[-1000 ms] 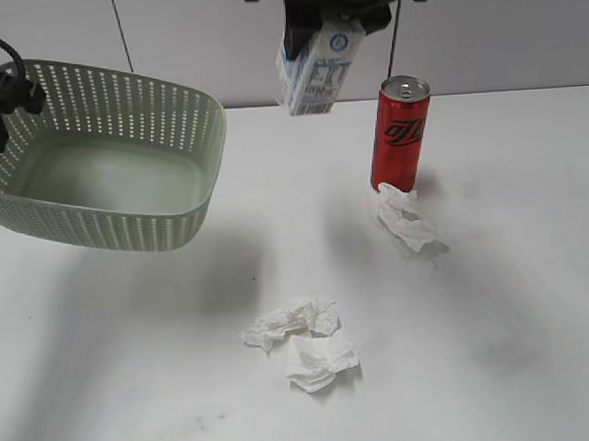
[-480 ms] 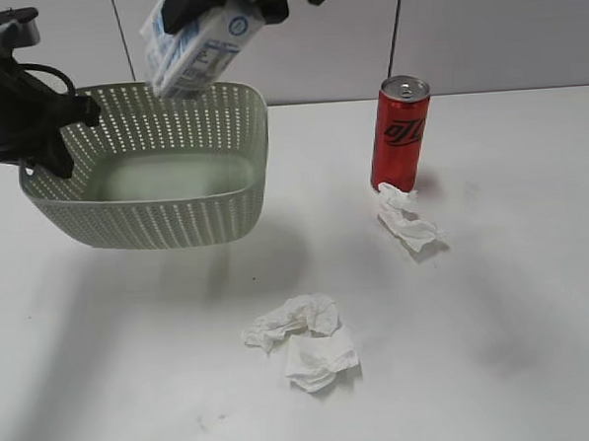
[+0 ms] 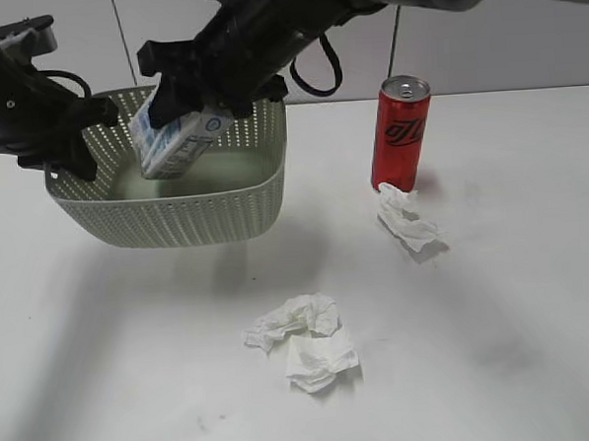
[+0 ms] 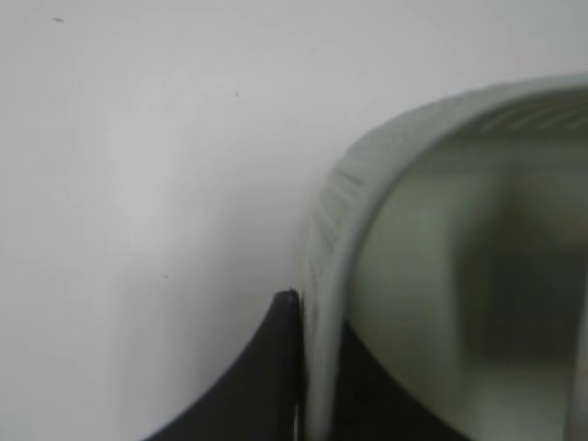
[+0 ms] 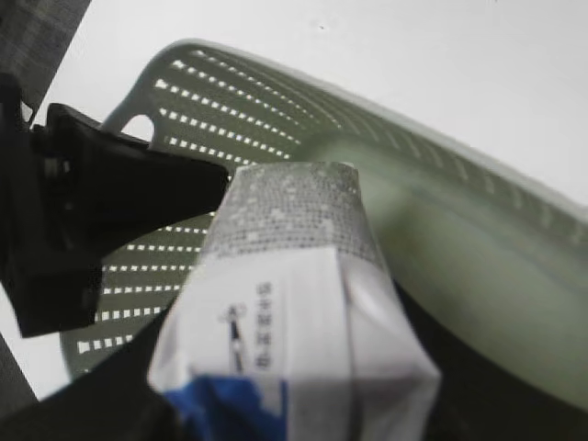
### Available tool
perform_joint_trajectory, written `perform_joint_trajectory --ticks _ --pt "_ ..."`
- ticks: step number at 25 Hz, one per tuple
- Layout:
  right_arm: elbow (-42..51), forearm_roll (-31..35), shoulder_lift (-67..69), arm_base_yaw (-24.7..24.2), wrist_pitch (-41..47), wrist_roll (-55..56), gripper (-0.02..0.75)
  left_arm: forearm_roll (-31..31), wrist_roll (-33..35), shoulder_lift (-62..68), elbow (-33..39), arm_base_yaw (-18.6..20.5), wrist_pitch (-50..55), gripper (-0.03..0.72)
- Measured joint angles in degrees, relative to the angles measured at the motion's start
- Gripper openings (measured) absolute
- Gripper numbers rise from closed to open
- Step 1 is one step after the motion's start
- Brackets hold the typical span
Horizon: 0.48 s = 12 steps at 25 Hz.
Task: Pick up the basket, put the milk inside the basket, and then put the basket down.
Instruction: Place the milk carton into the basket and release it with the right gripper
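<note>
The pale green basket (image 3: pixel 191 218) hangs above the table at the left of the exterior view. My left gripper (image 3: pixel 68 143) is shut on its left rim; the left wrist view shows the rim (image 4: pixel 331 266) pinched between the jaws (image 4: pixel 317 367). My right gripper (image 3: pixel 194 97) reaches across from the upper right and is shut on the milk (image 3: pixel 172 140), a white carton with blue print. It holds the carton tilted, its lower end inside the basket. In the right wrist view the milk (image 5: pixel 294 303) fills the middle, with the basket wall (image 5: pixel 230 110) behind it.
A red soda can (image 3: pixel 400 134) stands at the right. A crumpled tissue (image 3: pixel 405 220) lies just in front of the can. Two more crumpled tissues (image 3: pixel 303 341) lie at the middle front. A grey wall runs along the table's far edge.
The left gripper has carried the basket to the right. The right gripper has brought the milk left and down, from above the can's side into the basket.
</note>
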Motion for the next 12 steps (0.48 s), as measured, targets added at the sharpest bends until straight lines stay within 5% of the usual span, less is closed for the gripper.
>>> perform_joint_trajectory --ticks 3,8,12 --pt "0.00 0.18 0.71 0.00 0.00 -0.31 0.328 0.00 0.37 0.27 0.00 -0.05 0.00 0.000" --pt "-1.02 1.10 0.78 0.00 0.61 -0.36 0.596 0.90 0.72 0.46 0.08 -0.05 0.73 0.000" --pt "-5.74 0.49 0.83 0.00 6.32 -0.36 0.642 0.72 0.61 0.46 0.08 0.00 0.30 0.000"
